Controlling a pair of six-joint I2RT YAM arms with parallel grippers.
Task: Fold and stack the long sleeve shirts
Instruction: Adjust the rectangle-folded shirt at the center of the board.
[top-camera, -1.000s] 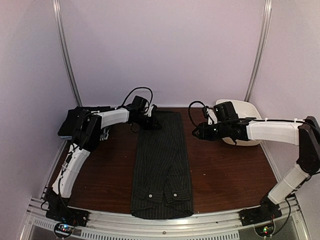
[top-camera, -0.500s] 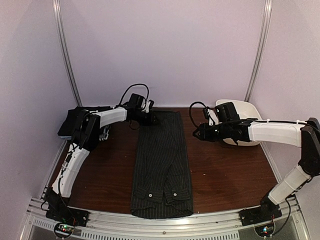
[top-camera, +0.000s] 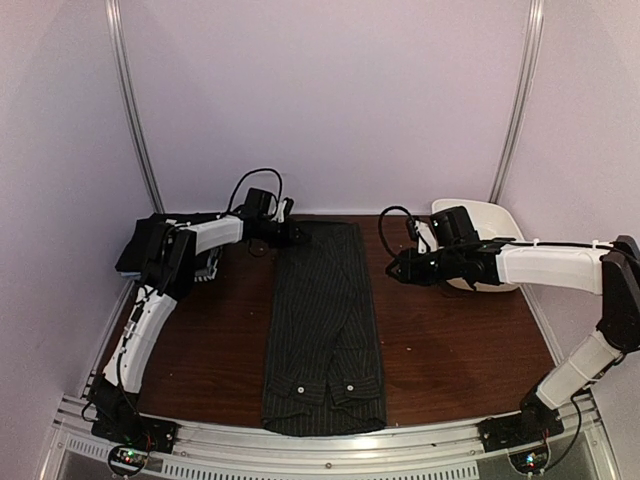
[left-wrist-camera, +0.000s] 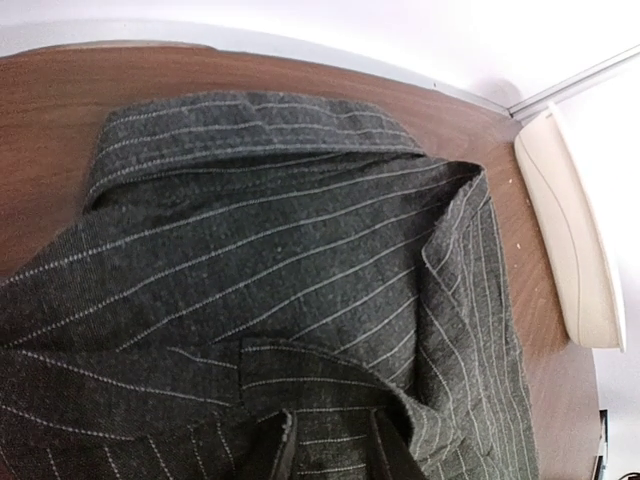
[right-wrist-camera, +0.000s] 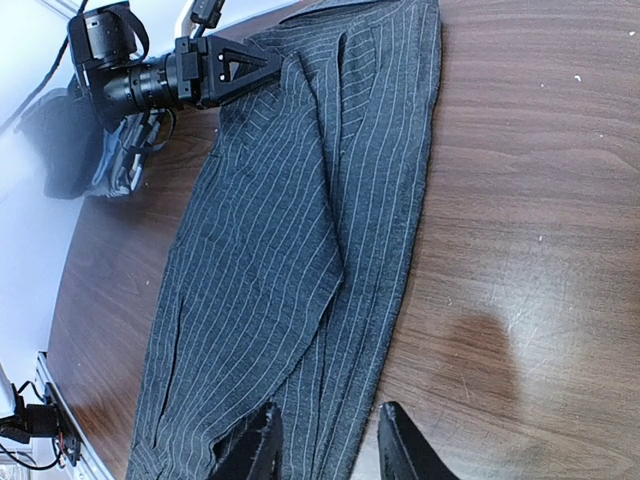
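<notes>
The pinstriped shirt (top-camera: 325, 330) lies as a long narrow strip down the middle of the desk (top-camera: 450, 340), from far edge to near edge. The left end effector (top-camera: 291, 232) sits at its far left corner, fingers (left-wrist-camera: 283, 455) straddling a fold; whether it is clenched cannot be told. The right end effector (right-wrist-camera: 330, 445), released and holding nothing, hangs beside the shirt's right edge, near a white tub (top-camera: 490, 225).

Pinstriped shirt (right-wrist-camera: 300, 230) flat, folded lengthwise, on brown table (right-wrist-camera: 520, 200). L gripper (right-wrist-camera: 268, 65) tip at shirt's far corner; grip unclear. R gripper (right-wrist-camera: 325, 445) fingers apart beside shirt's right edge.
</notes>
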